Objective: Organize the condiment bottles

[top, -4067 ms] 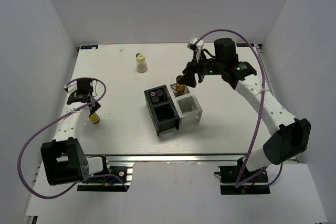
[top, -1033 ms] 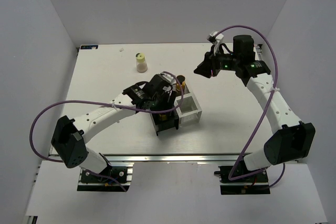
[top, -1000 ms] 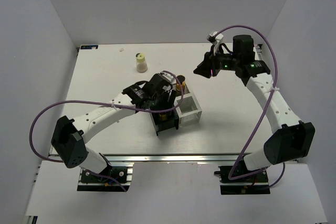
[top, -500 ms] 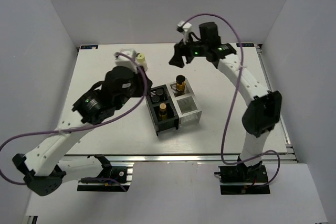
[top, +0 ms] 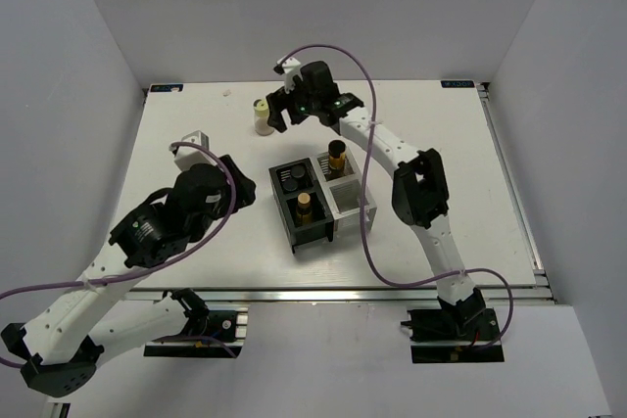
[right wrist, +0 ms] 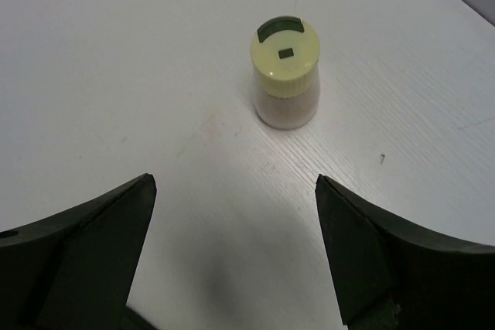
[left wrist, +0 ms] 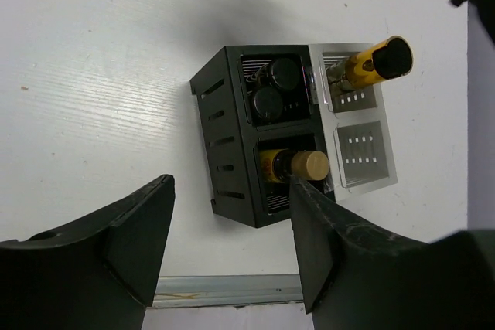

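**Cream-white bottle loose on the tabletop, both grippers open**

You have the right gripper (right wrist: 232, 183) out near the far edge of the tabletop (top: 441, 144), left of the middle. Its jaws are spread wide with nothing between them. The cream-white bottle (right wrist: 285, 73) stands upright just ahead of the fingertips, apart from both, with its pale yellow cap on top. In the top view it sits on bare tabletop near the far edge, and the right gripper is just beside it on its right.

Your left gripper (left wrist: 232, 187) hangs high to the left of the organizers, looking down on them. Its fingers stand apart and hold nothing.

Around the middle of the tabletop, the black organizer (left wrist: 224, 144) and the white organizer (left wrist: 363, 156) stand side by side and touching, with the black one on the left. In the far cell of the black organizer you can see two black-capped bottles (left wrist: 285, 73) next to each other. Its near cell holds a brown bottle (left wrist: 298, 166) with a yellow band and a tan-looking top. The amber-yellow bottle (left wrist: 379, 63), black cap up, stands in the far cell of the white organizer.
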Action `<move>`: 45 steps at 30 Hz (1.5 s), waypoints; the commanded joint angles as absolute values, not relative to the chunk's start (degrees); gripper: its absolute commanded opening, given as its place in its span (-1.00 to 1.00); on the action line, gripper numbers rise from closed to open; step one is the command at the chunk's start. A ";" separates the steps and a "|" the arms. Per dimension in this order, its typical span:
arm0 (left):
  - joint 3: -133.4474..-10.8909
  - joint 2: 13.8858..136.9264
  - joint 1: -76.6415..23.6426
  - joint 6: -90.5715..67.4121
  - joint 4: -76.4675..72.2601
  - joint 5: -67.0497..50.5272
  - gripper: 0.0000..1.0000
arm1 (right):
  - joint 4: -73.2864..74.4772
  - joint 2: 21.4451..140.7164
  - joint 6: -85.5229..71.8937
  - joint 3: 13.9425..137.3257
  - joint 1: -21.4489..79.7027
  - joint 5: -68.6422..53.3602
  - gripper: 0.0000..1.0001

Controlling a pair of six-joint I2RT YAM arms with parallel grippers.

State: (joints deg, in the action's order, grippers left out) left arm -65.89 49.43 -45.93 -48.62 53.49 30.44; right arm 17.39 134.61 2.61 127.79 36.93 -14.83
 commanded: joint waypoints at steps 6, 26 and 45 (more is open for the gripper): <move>-64.07 45.62 -45.88 -55.46 58.18 33.31 0.43 | 3.44 141.15 -4.48 134.74 38.85 -3.88 0.78; -67.66 70.99 -12.05 -30.69 34.28 3.00 0.20 | 3.68 111.99 -5.55 116.14 22.33 -43.39 0.01; -101.59 118.64 -10.02 -15.82 32.27 -5.89 0.78 | 9.32 98.97 -3.69 100.28 13.80 -47.37 0.45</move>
